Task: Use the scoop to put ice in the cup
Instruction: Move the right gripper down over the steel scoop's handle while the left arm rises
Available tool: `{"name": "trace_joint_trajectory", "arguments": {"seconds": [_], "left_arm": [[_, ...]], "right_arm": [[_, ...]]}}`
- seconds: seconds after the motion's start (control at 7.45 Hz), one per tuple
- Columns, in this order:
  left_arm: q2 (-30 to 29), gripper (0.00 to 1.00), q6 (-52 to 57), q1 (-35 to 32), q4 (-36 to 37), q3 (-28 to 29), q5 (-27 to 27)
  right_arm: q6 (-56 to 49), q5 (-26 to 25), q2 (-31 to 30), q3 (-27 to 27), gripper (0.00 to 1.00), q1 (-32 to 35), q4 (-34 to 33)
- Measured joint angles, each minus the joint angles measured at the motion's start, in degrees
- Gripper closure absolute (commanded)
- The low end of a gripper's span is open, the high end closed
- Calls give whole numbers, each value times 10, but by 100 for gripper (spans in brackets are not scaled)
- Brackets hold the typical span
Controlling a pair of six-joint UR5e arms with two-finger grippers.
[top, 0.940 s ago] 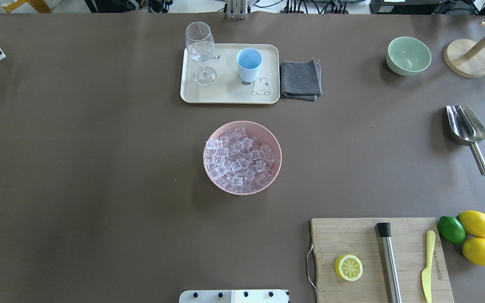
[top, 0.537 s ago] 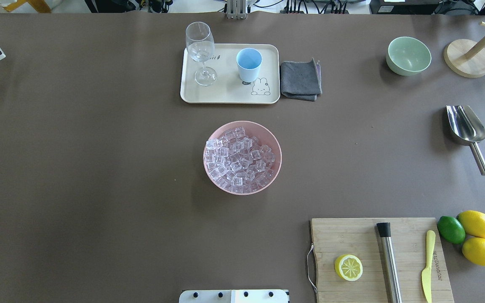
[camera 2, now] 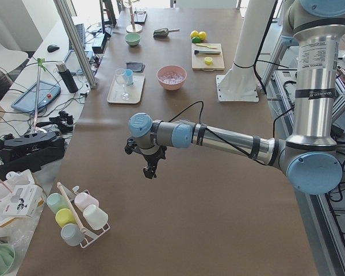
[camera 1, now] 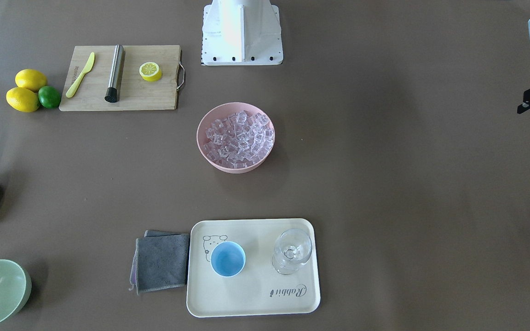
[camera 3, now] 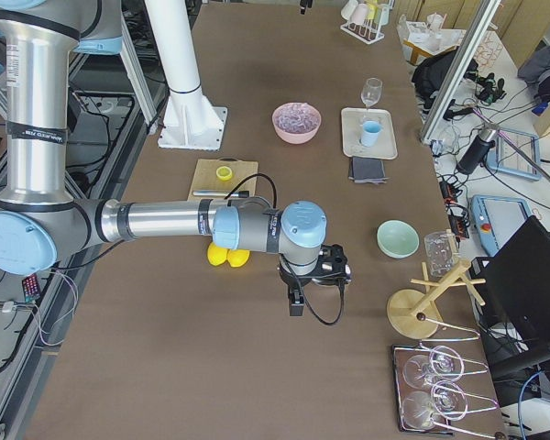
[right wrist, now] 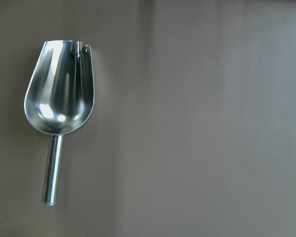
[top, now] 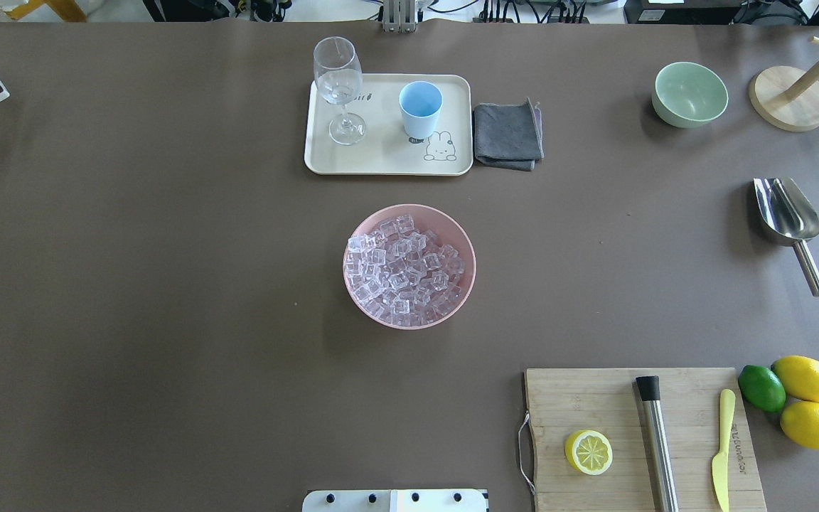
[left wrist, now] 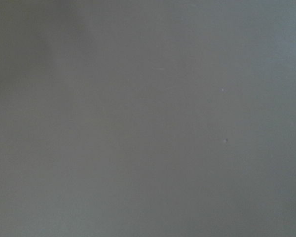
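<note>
Likely stiff, light and slick, so grip the scoop (right wrist: 58, 101) squarely across its straight handle (right wrist: 52, 168). Open jaws on left gripper (camera 2: 149, 172) and right gripper (camera 3: 296, 304).

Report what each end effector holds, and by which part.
Nothing is held. The scoop lies free on the table; the left end effector and the right end effector hang empty above the table.
</note>
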Motion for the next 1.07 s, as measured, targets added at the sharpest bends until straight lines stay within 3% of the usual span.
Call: {"name": "trace_joint_trajectory", "arguments": {"seconds": [0.54, 1.07], "left_arm": [[-5, 1, -2, 160, -174, -6, -2], [-67, 1, 4, 231, -239, -12, -34]], "right_arm": [[12, 0, 3, -2, 0, 0, 0], [64, 3, 5, 9, 0, -11, 3]]}}
